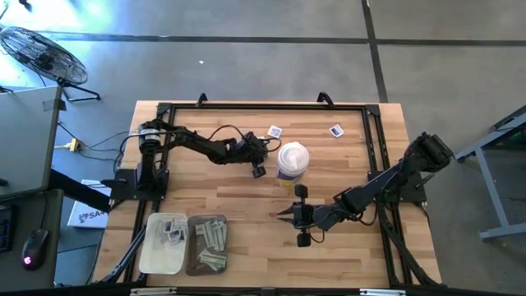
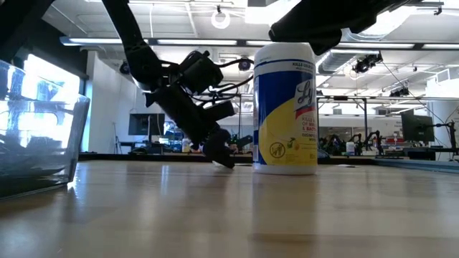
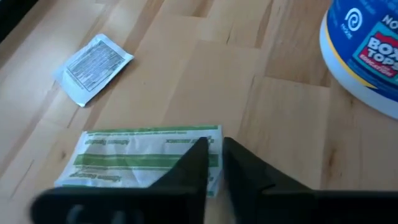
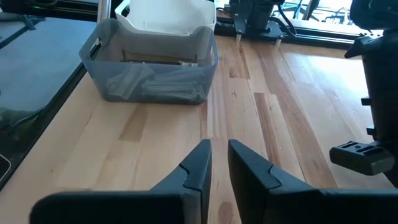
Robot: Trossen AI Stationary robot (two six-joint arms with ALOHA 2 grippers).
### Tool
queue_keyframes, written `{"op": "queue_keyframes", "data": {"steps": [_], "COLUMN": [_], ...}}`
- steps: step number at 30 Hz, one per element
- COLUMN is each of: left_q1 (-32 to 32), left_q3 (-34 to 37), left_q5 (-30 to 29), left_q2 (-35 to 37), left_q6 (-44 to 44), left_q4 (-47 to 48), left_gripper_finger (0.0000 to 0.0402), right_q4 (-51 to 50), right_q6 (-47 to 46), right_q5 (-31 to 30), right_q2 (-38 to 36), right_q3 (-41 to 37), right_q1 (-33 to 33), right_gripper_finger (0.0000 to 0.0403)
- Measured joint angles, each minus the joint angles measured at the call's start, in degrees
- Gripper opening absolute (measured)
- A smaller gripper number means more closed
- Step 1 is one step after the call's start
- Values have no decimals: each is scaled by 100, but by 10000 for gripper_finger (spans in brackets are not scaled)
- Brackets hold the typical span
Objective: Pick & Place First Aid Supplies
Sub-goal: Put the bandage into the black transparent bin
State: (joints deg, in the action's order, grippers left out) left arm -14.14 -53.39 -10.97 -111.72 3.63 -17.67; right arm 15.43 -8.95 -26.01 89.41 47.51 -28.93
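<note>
- The left gripper point(image 3: 214, 163) is seen low over the table point(image 1: 353, 247), a little left of the frame centre in the high view; its fingers point(image 3: 193, 165) are brought nearly together at the edge of a green-white strip packet point(image 3: 140, 155).
- Whether the strip is really pinched between them cannot be told, because the fingers cover that edge.
- A square white packet point(image 3: 93, 67) lies flat on the wood, apart from the strip.
- The white-lidded canister point(image 1: 292, 163) stands upright just right of this gripper.
- One more square packet lies near the upper edge of the table.
- The right gripper point(image 4: 219, 163) is held over bare wood below the canister, nearly closed and holding nothing.
- At the lower left, a white bin point(image 1: 149, 256) and a grey bin point(image 1: 193, 261) with packets inside are placed side by side.
</note>
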Motion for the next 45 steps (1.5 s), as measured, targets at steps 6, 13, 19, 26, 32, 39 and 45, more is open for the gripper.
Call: {"op": "queue_keyframes", "data": {"steps": [6, 13, 19, 26, 32, 39, 45], "left_q1": [53, 666, 1302, 1021, 316, 129, -1], "left_q3": [26, 17, 9, 33, 11, 3, 11], "left_q5": [-100, -205, -734, -799, -398, -168, -524], "left_q2": [263, 1408, 2176, 1807, 1110, 388, 166], "left_q6": [-219, -327, -296, -744, -833, -514, -608], "left_q4": [182, 948, 1631, 1743, 1146, 304, 323], "left_gripper_finger": [11, 3, 3, 10, 84, 141, 143], "right_q4": [-15, -21, -18, -17, -46, -63, -69], "right_q6": [0, 2, -4, -20, -15, -15, -107], "right_q5": [1, 1, 1, -14, -25, -21, -20], "right_q2": [0, 0, 0, 0, 0, 0, 0], "right_q3": [0, 0, 0, 0, -2, -2, -2], "right_q1": [0, 0, 0, 0, 0, 0, 0], "right_gripper_finger": [47, 49, 46, 47, 48, 46, 48]}}
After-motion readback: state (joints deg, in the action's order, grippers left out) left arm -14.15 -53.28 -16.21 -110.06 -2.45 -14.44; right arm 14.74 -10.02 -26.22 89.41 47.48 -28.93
